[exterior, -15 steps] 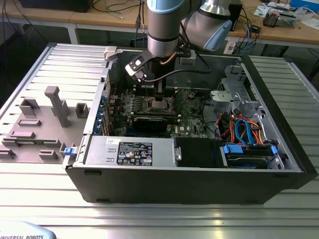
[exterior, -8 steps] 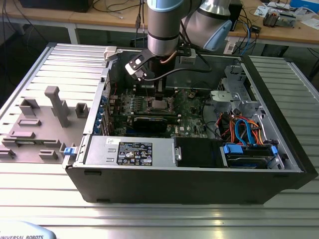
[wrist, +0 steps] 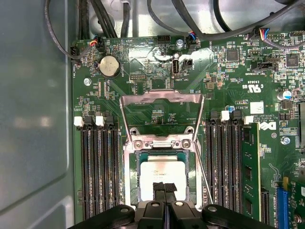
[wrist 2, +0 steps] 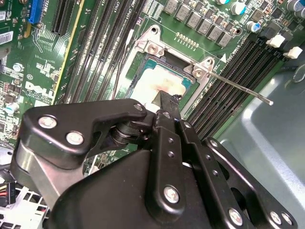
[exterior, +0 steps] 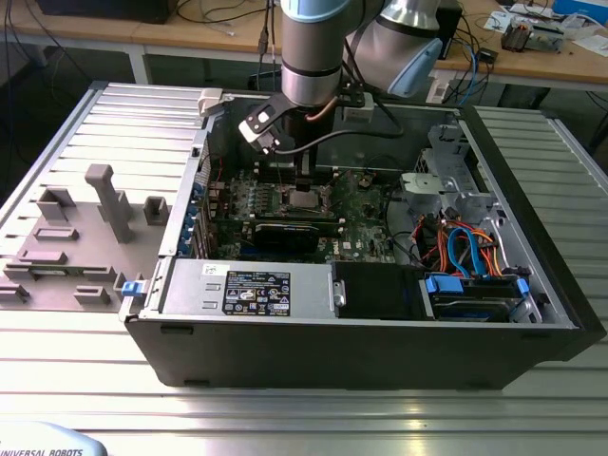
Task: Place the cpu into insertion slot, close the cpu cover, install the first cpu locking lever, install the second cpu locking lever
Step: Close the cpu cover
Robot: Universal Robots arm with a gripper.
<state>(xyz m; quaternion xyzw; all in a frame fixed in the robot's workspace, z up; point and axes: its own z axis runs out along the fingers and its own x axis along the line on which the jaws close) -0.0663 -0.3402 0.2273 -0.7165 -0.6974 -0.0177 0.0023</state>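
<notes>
Over the insertion slot [wrist: 129, 181]: gripper [wrist: 164, 187] fingers together, just above the cpu [wrist: 157, 171].
cpu cover [wrist: 162, 97]: raised open — a nudged cpu may skew.

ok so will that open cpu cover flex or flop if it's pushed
The cpu cover looks like thin sheet metal around a big window, so it is probably light and slightly springy. It seems hinged at the edge of the insertion slot, so a push would likely swing it over the cpu rather than slide it. Bare metal may be slippery.
</notes>
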